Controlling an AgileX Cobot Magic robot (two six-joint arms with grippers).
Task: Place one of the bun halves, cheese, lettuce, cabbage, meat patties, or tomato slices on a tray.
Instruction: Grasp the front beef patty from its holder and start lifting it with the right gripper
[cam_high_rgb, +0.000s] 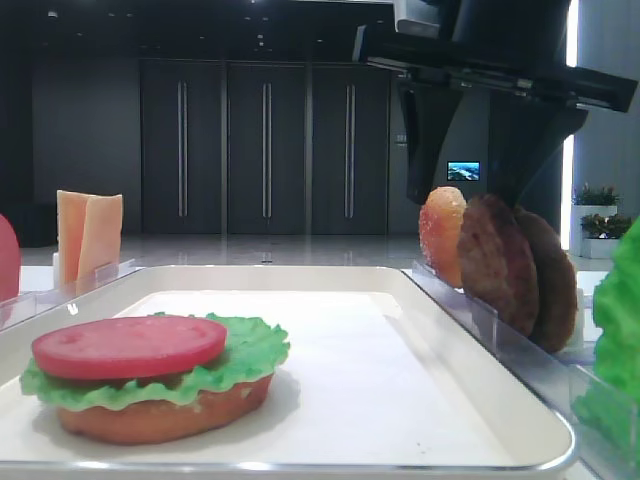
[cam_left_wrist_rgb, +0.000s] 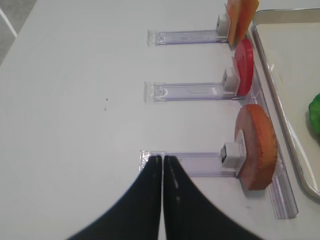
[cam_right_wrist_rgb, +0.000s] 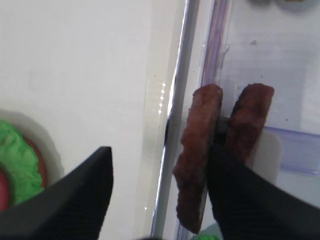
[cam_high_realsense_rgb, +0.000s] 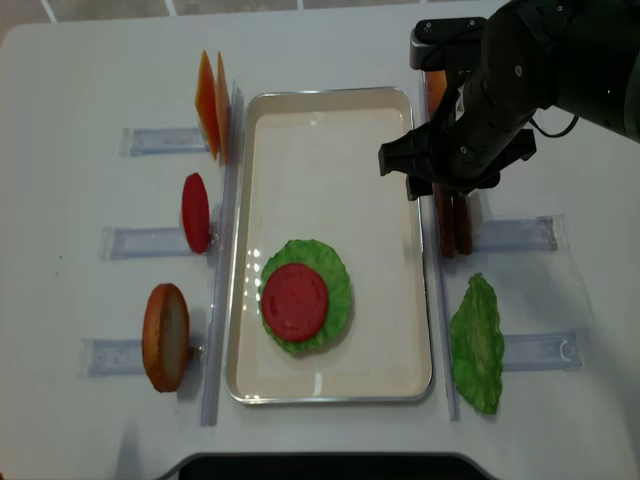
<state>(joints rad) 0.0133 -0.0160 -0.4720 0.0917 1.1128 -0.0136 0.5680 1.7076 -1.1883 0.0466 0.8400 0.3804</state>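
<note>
Right tool (cam_right_wrist_rgb: 160, 192) spread astride one upright meat patty (cam_right_wrist_rgb: 196, 155)

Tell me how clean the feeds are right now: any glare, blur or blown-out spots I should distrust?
Right wrist view: near fingers are soft and dark, the meat patties fairly sharp, glare streaks along the tray rim. Left wrist view: table washed out, fingers blurred. High exterior view: dark background, bright strip at right. Overhead view: evenly lit, soft shadows.
</note>
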